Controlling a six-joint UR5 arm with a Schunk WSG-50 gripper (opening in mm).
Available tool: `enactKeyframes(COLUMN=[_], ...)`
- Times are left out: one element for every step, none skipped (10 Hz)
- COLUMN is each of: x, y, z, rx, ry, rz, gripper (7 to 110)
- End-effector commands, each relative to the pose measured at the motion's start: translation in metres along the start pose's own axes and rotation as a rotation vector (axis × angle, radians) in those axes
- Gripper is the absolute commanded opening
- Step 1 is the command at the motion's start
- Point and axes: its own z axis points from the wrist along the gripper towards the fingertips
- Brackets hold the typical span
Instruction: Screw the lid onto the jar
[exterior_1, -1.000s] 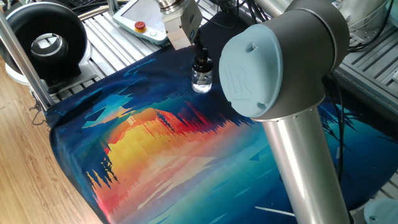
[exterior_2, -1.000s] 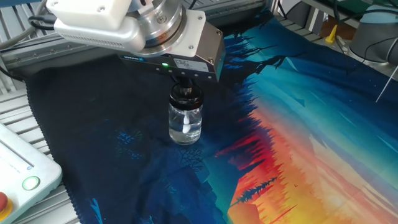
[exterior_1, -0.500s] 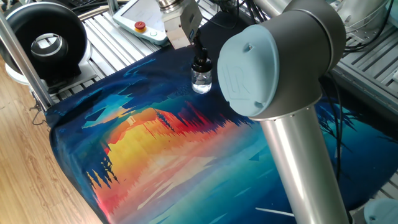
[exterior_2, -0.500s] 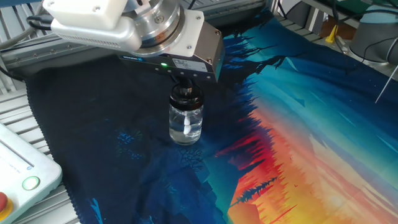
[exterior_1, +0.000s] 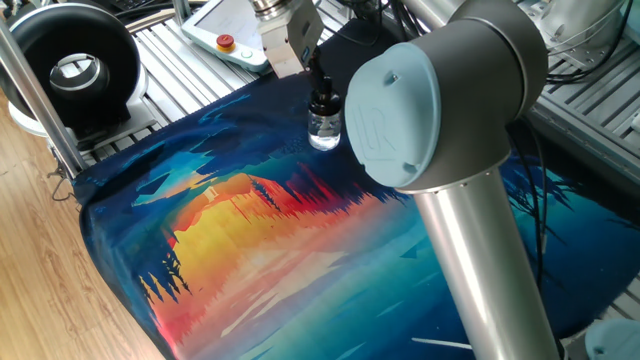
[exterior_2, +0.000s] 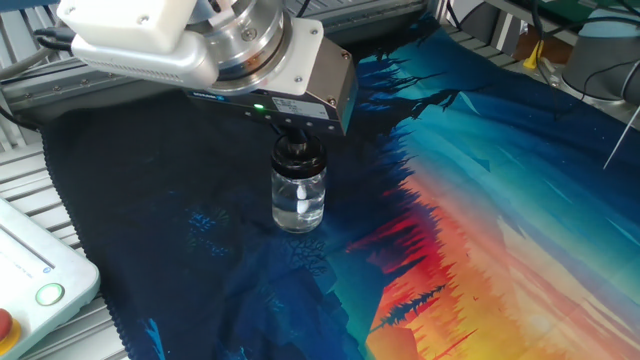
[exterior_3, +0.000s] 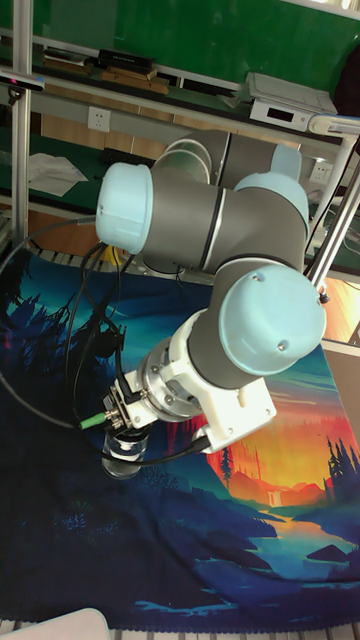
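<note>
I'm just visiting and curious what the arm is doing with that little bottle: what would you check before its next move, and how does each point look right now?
1. Jar upright on the cloth: ok.
2. Lid sits on the jar's neck, not beside it: ok.
3. Gripper directly above the lid, in line with the jar: ok.
4. Fingers closed on the lid: cannot tell, the gripper body hides them.
5. Lid fully screwed down: cannot tell, the threads are too small to see.
6. Nothing standing close around the jar on the cloth: ok.
</note>
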Motion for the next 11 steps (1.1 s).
enactKeyframes(x=[-0.0025,-0.0025,-0.0034,-0.004,-0.0041,-0.0051,-0.009,-0.009,-0.0105,-0.0119,-0.0124], y=[0.0024,0.0029,0.0037,0.0042,0.004,0.0036,0.0081,0.0072,0.0078,0.0077,0.0072], z=[0.0009,0.0006,0.0006,0.001,0.0012,0.0016,0.0016,0.0003,-0.0008,-0.0009,-0.0014], rx=[-0.014,-0.016,-0.02,-0.023,-0.025,-0.028,-0.055,-0.058,-0.066,-0.067,-0.069], ry=[-0.01,-0.009,-0.013,-0.015,-0.017,-0.023,-0.041,-0.044,-0.051,-0.057,-0.06], rz=[0.001,0.005,0.01,0.015,0.017,0.026,0.041,0.047,0.05,0.059,0.066], gripper=[7,7,7,7,7,7,7,7,7,7,7])
